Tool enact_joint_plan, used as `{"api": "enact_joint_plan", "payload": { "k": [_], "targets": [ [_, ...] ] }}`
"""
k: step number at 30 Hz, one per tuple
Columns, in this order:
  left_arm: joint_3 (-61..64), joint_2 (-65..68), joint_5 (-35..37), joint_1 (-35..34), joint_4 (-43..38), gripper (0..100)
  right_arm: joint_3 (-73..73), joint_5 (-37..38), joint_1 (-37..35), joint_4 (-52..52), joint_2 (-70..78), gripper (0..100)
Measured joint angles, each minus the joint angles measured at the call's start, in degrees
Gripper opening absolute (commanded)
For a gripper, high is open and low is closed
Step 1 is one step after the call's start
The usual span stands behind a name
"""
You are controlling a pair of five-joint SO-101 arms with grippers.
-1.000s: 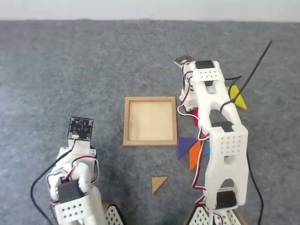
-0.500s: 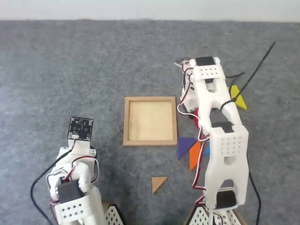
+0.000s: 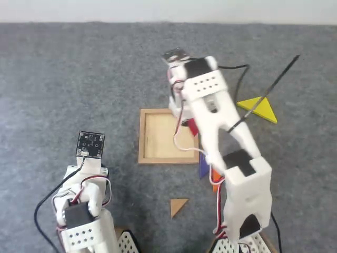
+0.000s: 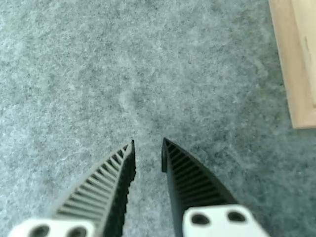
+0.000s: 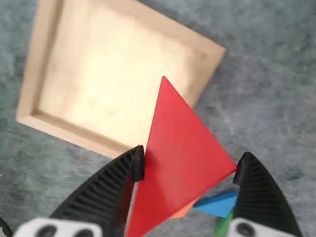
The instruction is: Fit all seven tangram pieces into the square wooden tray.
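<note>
The square wooden tray [image 3: 143,136] lies mid-table with nothing in it. My right gripper [image 3: 187,124] hangs over its right edge, shut on the red triangle [image 3: 193,127]. From the right wrist, the red triangle [image 5: 185,158] sits clamped between the black fingers [image 5: 123,175], one corner over the tray's [image 5: 37,64] floor. On the carpet lie a yellow triangle [image 3: 258,108], a purple piece [image 3: 202,166], an orange piece [image 3: 215,178] and a wood-coloured triangle [image 3: 178,205]. My left gripper [image 4: 148,144] hovers over bare carpet at the near left, slightly open and holding nothing.
Grey carpet covers the table. Blue [image 5: 217,203], orange [image 5: 182,212] and green [image 5: 223,223] pieces lie just under the right gripper, beside the tray. The tray's corner [image 4: 296,64] sits off to one side of the left gripper.
The right arm has swung left from beside the tray to over its right edge, carrying the red triangle. The yellow triangle is now uncovered. The left arm has not moved.
</note>
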Motion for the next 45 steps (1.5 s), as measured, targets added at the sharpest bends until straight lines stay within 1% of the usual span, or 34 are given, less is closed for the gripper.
{"api": "enact_joint_plan", "payload": {
  "k": [4, 8, 12, 16, 18, 20, 22, 23, 28, 30, 32, 35, 40, 45],
  "targets": [
    [0.00, 0.00, 0.00, 0.00, 0.00, 9, 0.26, -1.49, -4.04, -0.88, 0.26, 26.6],
    [0.00, 0.00, 0.00, 0.00, 0.00, 9, 2.29, -4.84, -6.68, -4.92, 5.36, 26.6],
    [0.00, 0.00, 0.00, 0.00, 0.00, 9, 2.37, -5.19, -8.00, -5.63, 7.82, 26.6],
    [0.00, 0.00, 0.00, 0.00, 0.00, 9, 2.37, -3.43, -6.86, -3.96, 6.59, 25.8],
    [0.00, 0.00, 0.00, 0.00, 0.00, 9, 3.25, 0.53, -5.89, -1.85, 3.69, 21.7],
    [0.00, 0.00, 0.00, 0.00, 0.00, 9, 5.27, 7.38, -5.10, 0.18, 0.00, 15.4],
    [0.00, 0.00, 0.00, 0.00, 0.00, 9, 9.49, 14.51, -4.22, -0.35, -3.78, 8.4],
    [0.00, 0.00, 0.00, 0.00, 0.00, 9, 12.66, 17.23, -3.60, -1.85, -5.63, 6.9],
    [0.00, 0.00, 0.00, 0.00, 0.00, 9, 33.14, 25.23, 0.53, -13.80, -14.86, 8.6],
    [0.00, 0.00, 0.00, 0.00, 0.00, 9, 40.62, 26.99, 2.20, -19.08, -18.55, 8.7],
    [0.00, 0.00, 0.00, 0.00, 0.00, 9, 46.33, 27.52, 3.08, -23.65, -20.66, 8.7],
    [0.00, 0.00, 0.00, 0.00, 0.00, 9, 49.76, 27.43, 2.55, -28.31, -21.19, 8.7],
    [0.00, 0.00, 0.00, 0.00, 0.00, 9, 50.02, 20.75, 2.02, -36.31, -18.37, 8.7],
    [0.00, 0.00, 0.00, 0.00, 0.00, 9, 47.91, 19.34, -1.85, -39.21, -14.51, 8.7]
  ]
}}
